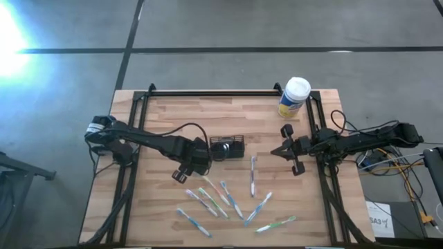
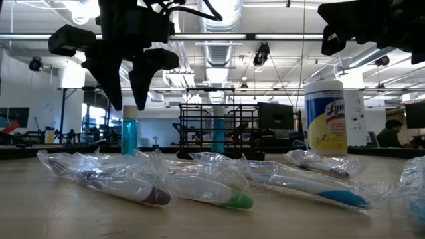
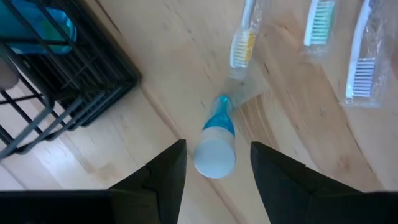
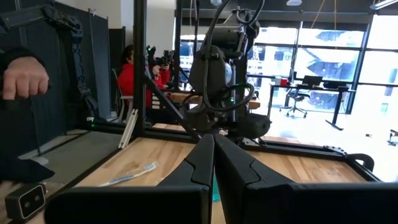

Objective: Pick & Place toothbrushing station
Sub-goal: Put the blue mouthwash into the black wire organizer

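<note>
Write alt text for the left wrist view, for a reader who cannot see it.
The left pincer hangs open over a small white-capped blue bottle standing on the wooden table. The black toothbrushing station stands beside it, something blue inside, and three wrapped toothbrushes lie beyond.

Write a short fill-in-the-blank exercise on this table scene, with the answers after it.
1. The left gripper hangs with its jaws ____ over a small blue bottle.
2. The right gripper has its jaws ____.
3. The yellow canister has a ____ cap.
4. The black toothbrushing station stands beside the ____ gripper.

Missing words: open; shut; white; left
</note>
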Robot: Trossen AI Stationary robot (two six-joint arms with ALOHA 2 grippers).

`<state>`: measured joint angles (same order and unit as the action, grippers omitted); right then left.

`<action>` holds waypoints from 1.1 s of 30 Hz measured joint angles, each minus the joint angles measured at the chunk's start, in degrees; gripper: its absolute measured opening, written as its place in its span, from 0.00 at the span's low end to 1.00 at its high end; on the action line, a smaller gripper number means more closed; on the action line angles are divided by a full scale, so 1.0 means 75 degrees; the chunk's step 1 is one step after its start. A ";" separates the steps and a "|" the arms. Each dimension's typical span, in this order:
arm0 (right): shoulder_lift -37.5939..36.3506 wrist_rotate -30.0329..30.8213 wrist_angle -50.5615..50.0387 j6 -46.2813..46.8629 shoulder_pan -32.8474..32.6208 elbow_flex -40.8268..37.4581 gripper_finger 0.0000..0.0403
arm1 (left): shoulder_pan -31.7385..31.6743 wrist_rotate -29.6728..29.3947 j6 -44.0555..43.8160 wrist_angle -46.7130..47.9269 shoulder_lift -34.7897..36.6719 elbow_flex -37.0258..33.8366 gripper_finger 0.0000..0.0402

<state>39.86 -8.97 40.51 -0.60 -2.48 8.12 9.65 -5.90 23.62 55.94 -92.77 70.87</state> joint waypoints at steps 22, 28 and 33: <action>0.0000 0.0000 0.0001 -0.0036 0.0001 0.0000 0.02 | -0.0003 -0.0016 0.0228 -0.0147 -0.0184 0.0003 0.42; 0.0000 0.0000 0.0000 -0.0050 0.0000 0.0000 0.02 | -0.0003 -0.0017 0.0266 -0.0152 -0.0184 0.0003 0.32; 0.0000 0.0000 0.0001 -0.0012 0.0000 0.0000 0.02 | -0.0003 -0.0019 0.0088 -0.0151 -0.0184 0.0009 0.24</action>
<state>39.86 -8.97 40.52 -0.69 -2.48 8.12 9.63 -6.04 24.28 54.81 -94.15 70.94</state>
